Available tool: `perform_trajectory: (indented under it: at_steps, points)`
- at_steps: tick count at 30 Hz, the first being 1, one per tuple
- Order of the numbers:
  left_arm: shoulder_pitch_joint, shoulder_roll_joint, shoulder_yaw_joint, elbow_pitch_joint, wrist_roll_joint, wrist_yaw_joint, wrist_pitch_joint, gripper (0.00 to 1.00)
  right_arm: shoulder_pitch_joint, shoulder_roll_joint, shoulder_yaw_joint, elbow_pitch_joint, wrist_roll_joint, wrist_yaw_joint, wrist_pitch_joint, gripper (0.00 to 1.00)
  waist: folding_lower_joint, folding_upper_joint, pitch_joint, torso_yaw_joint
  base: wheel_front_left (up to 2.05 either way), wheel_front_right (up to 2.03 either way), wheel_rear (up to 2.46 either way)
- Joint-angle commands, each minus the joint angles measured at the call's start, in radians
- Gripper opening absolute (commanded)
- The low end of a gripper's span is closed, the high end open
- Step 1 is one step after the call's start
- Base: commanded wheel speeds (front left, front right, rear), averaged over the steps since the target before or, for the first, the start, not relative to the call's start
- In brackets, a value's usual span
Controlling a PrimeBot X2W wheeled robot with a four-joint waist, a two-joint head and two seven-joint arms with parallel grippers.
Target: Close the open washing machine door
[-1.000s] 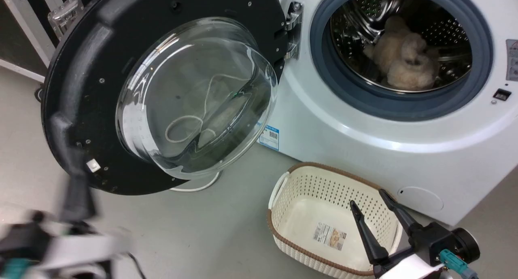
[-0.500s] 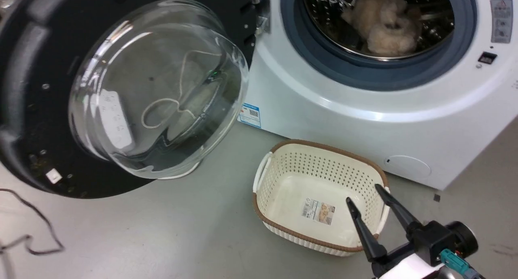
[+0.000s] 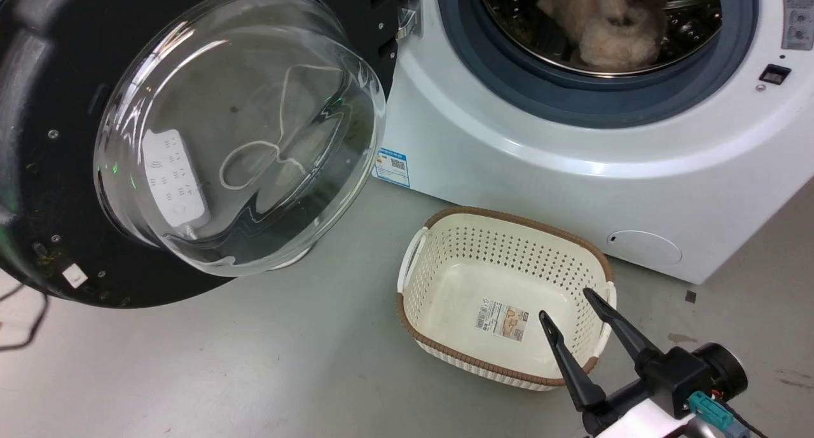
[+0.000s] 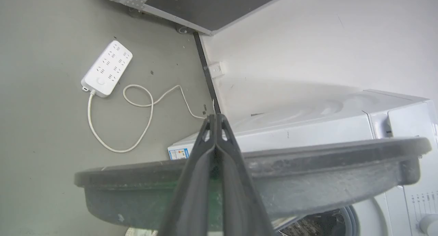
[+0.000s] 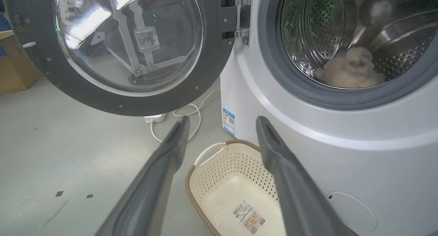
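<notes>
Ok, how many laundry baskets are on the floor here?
1: the cream basket sits on the floor in front of the washing machine, right of the open washing machine door. Floor behind that door is partly hidden.

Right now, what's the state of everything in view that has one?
washing machine door, open, swung wide.
drum, exposed, fluffy beige item inside.
basket, upright, empty.
left gripper, shut, holding nothing.
right gripper, open, holding nothing.
</notes>
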Motion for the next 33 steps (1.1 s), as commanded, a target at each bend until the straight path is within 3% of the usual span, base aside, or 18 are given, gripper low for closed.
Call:
perform_trajectory:
  at_steps: [1,11,20,24,28,33]
  points:
    - [-0.003,-0.007,-0.009,0.003,-0.018,-0.014,0.032,0.0,-0.013,-0.004,0.003,0.002,0.006,0.001,-0.005,1.0,0.0,0.0,-0.001,-0.001,0.0,0.0,0.0]
    - [0.113,-0.073,-0.055,-0.116,-0.147,-0.076,0.301,0.0,-0.002,0.01,-0.013,0.014,0.01,0.001,-0.005,1.0,0.0,0.0,-0.052,-0.007,0.0,0.0,0.0]
    - [0.294,-0.211,-0.098,-0.333,-0.242,-0.059,0.47,0.0,0.024,0.052,-0.053,0.033,0.002,0.001,-0.005,1.0,0.0,0.0,-0.146,-0.03,0.0,0.0,0.0]
    - [0.394,-0.291,-0.126,-0.432,-0.266,-0.046,0.505,0.0,0.035,0.065,-0.071,0.038,-0.007,0.001,-0.005,1.0,0.0,0.0,-0.172,-0.059,0.0,0.0,0.0]
    - [0.481,-0.336,-0.182,-0.492,-0.296,-0.042,0.513,0.0,0.04,0.071,-0.094,0.037,-0.019,0.001,-0.005,1.0,0.0,0.0,-0.174,-0.101,0.0,0.0,0.0]
    - [0.617,-0.35,-0.396,-0.555,-0.4,-0.044,0.404,0.0,0.027,0.055,-0.11,0.035,-0.028,0.001,-0.005,1.0,0.0,0.0,-0.138,-0.213,0.0,0.0,0.0]
